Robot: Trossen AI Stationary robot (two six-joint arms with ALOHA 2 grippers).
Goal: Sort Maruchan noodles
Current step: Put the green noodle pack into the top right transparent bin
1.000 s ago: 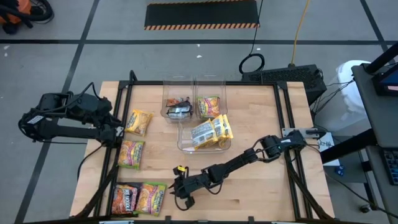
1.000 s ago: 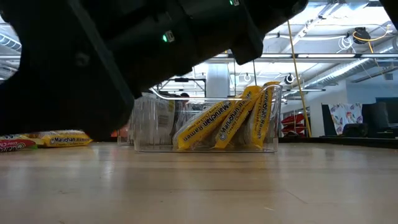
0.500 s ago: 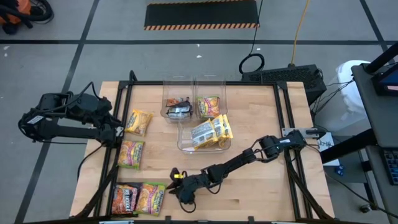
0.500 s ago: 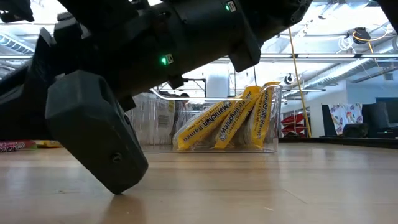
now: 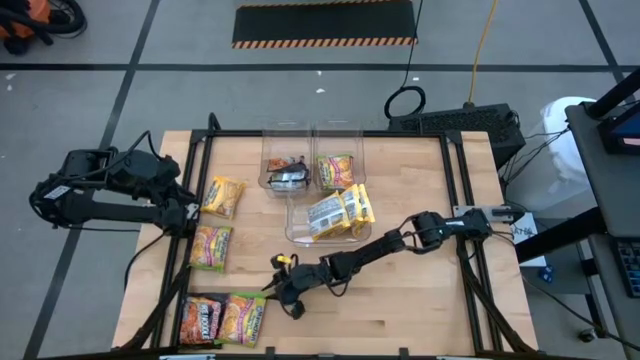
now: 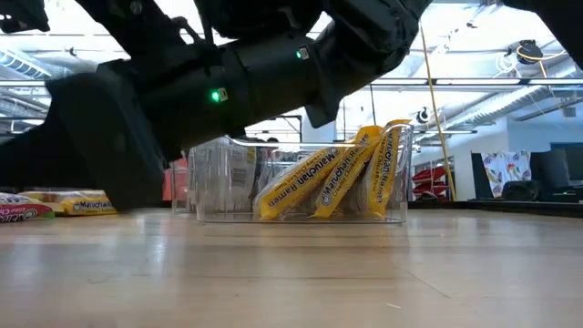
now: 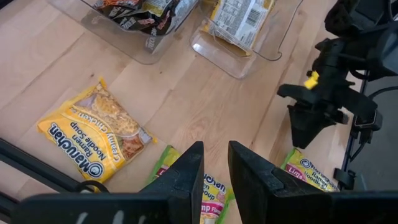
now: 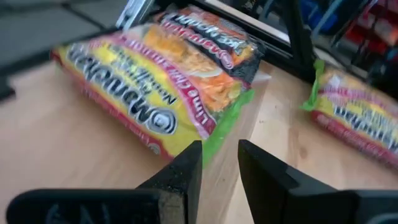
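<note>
Maruchan noodles packets lie flat on the table's left half: a yellow one (image 5: 223,196), a lime-green one (image 5: 211,246), and at the near-left corner an orange-and-dark one (image 5: 200,320) beside another lime-green one (image 5: 245,318). More packets sit in three clear bins (image 5: 328,232). My right gripper (image 5: 280,297) reaches low across the table, open, just short of the near lime-green packet (image 8: 155,87), with nothing between its fingers (image 8: 180,180). My left gripper (image 7: 214,180) waits open above the table's left edge.
The nearest bin (image 6: 396,182) holds several yellow packets leaning on edge; the two far bins hold dark packets (image 5: 288,172) and a lime-green one (image 5: 336,170). A black frame rail (image 5: 170,300) runs along the left edge. Bare wood lies at the near right.
My right gripper has swung low over the table toward its left edge and a little away from the near edge, coming closer to the lime-green packet at the near-left corner. Its fingers have stayed open. No packet has moved.
</note>
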